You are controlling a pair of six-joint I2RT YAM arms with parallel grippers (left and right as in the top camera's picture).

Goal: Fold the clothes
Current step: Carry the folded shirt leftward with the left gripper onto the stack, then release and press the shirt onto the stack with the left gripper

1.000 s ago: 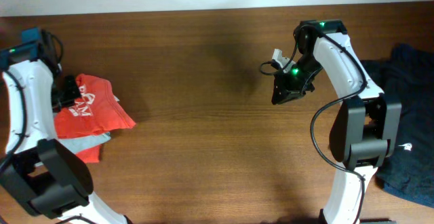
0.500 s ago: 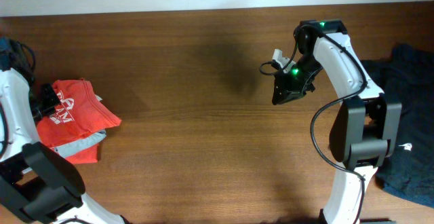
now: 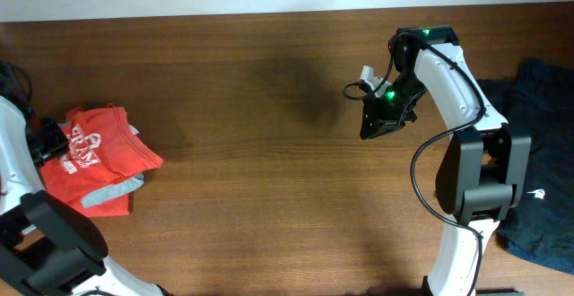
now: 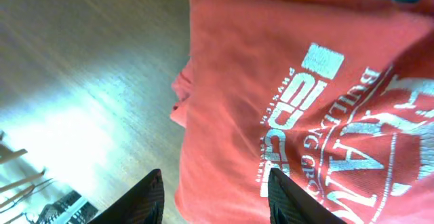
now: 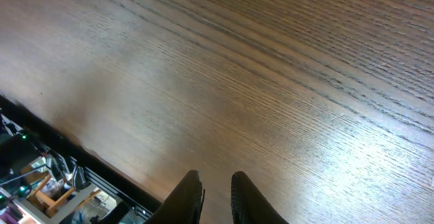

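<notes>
The brown wooden tabletop takes up nearly the whole scene, its middle bare under the lamps. At the far right edge a dark navy garment lies rumpled, partly behind the right arm's base. Over on the left sits a small stack of clothes. On top is a red-orange T-shirt, folded to a rough square with its white lettering and oval logo facing up. Under it a grey piece pokes out along the near edge, and a plain red one shows beneath that. The left pincer hangs right at the stack's left side. From its own camera the two dark fingers stand well apart, with the printed shirt lying flat in the space between them and running on past. They are spread, not pinching the cloth. Whether the tips touch the fabric I cannot tell. The right pincer is well away from all the clothes, held over bare wood right of the tabletop's middle, pointing down. Its fingers are drawn close, with only a slim gap between them where wood grain shows through, and it holds nothing.
</notes>
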